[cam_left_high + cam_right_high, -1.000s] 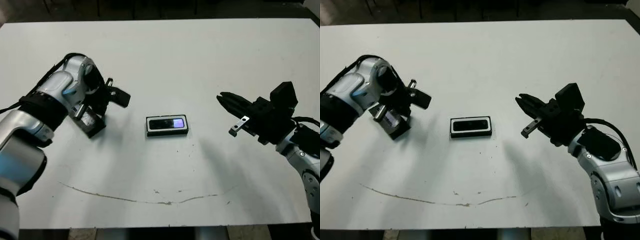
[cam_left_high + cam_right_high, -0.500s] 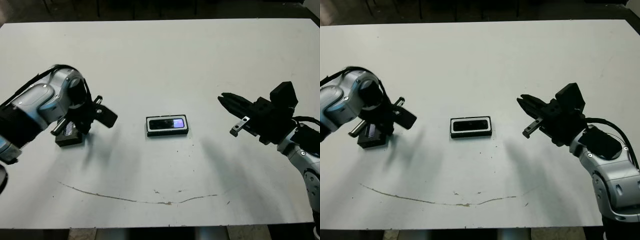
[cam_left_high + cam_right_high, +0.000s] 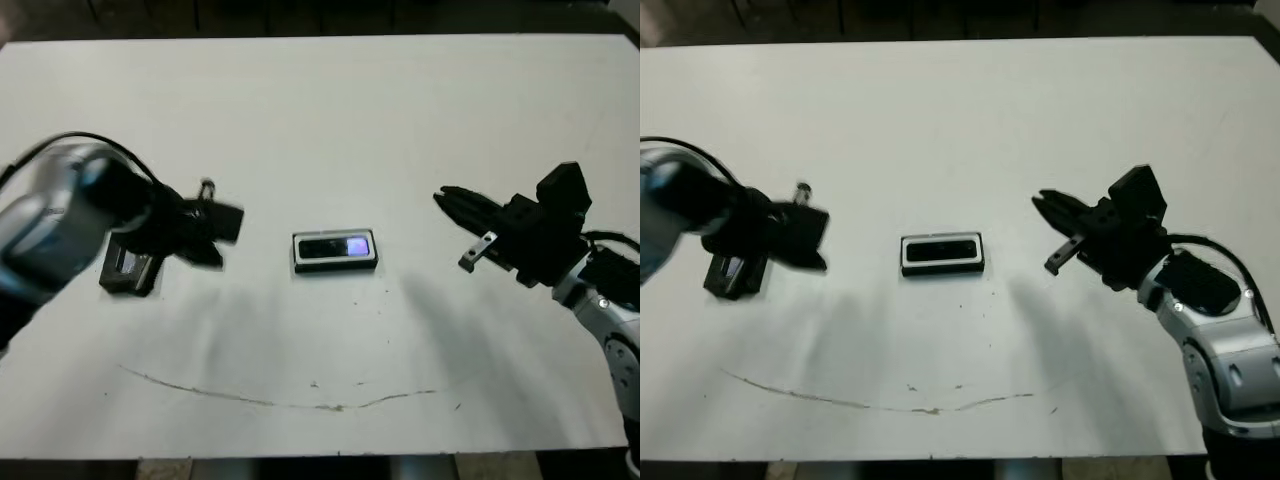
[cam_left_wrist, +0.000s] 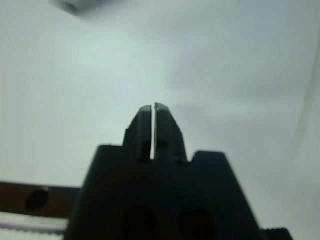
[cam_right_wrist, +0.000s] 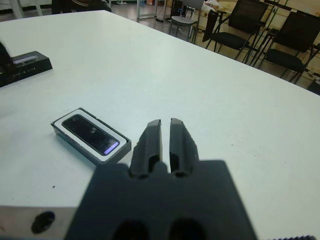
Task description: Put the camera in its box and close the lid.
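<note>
- Fingers: both of my grippers have their fingers pressed together and hold nothing. The left gripper (image 3: 215, 235) is motion-blurred at centre left of the head view; the right gripper (image 3: 462, 208) hangs at centre right, its tips pointing toward mid-frame.
- Camera (image 3: 335, 246): a slim black slab with a glossy bluish-purple face, lying flat inside the box (image 3: 335, 264) at mid-frame. I judge the first step done.
- Box: a shallow rectangular tray with a black rim and a white lining that shows as a thin border around the camera. Its long axis runs left to right across the frame.
- Lid (image 3: 126, 270): a flat black rectangle with a reflective centre panel, resting on the table (image 3: 330, 130) at far left, well apart from the box. Its long axis is tilted against that of the box.
- Key relation: the lid lies just to the left of my left gripper, and the box lies to that gripper's right. The left arm is much the nearer to the lid, so I judge the pickup falls to it.
- Table: matte white, with a thin dark scuff line curving across the lower frame.
</note>
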Robot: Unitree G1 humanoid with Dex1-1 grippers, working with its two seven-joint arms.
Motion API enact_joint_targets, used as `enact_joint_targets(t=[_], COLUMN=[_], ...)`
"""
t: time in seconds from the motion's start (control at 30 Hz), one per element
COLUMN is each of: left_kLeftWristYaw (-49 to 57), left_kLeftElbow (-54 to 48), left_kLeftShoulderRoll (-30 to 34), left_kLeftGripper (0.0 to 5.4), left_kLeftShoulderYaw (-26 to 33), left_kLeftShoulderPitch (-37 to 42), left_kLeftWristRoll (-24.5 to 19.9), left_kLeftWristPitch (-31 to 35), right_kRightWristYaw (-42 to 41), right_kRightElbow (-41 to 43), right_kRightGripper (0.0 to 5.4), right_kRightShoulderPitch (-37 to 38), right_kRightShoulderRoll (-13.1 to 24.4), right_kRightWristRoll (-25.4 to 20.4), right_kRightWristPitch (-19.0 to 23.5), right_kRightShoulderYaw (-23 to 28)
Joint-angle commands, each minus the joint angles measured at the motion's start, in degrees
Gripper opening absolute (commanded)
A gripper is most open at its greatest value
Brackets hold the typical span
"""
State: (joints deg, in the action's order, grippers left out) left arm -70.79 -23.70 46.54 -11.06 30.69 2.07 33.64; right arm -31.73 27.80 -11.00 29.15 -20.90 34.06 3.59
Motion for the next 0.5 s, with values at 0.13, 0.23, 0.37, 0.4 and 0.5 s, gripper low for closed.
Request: enact_joint_targets(t=[0.13,0.23,0.37,0.4,0.5], left_kLeftWristYaw=[23.8,32.1,40.8,42.1,45.0], left_kLeftElbow=[-23.9,-32.2,-36.3,-36.3,-36.3], left_kLeftShoulderRoll=[-15.9,-20.5,-22.5,-22.6,-24.5], left_kLeftGripper=[0.0,0.28,0.92,1.1,1.61], left_kLeftShoulderYaw=[21.2,25.6,28.2,28.5,30.4], left_kLeftShoulderPitch=[-18.1,-24.2,-32.6,-34.0,-37.9], left_kLeftWristRoll=[-6.1,-6.0,-3.9,-3.8,-4.6], left_kLeftWristPitch=[21.6,25.6,26.3,25.9,26.2], right_kRightWristYaw=[0.0,-0.1,0.0,0.0,-0.4], right_kRightElbow=[-1.0,-1.4,-2.3,-2.5,-3.5], right_kRightGripper=[0.01,0.0,0.0,0.0,0.0], right_kRightShoulderPitch=[0.9,0.7,0.5,0.4,0.3], right_kRightShoulderRoll=[-0.1,-0.6,-0.9,-0.8,-0.9], right_kRightWristRoll=[-0.2,-0.5,-0.5,-0.3,-0.1], right_kRightWristPitch=[0.1,-0.1,-0.3,-0.5,-1.7], right_kRightShoulderYaw=[-0.6,-0.7,-1.1,-1.2,-1.6])
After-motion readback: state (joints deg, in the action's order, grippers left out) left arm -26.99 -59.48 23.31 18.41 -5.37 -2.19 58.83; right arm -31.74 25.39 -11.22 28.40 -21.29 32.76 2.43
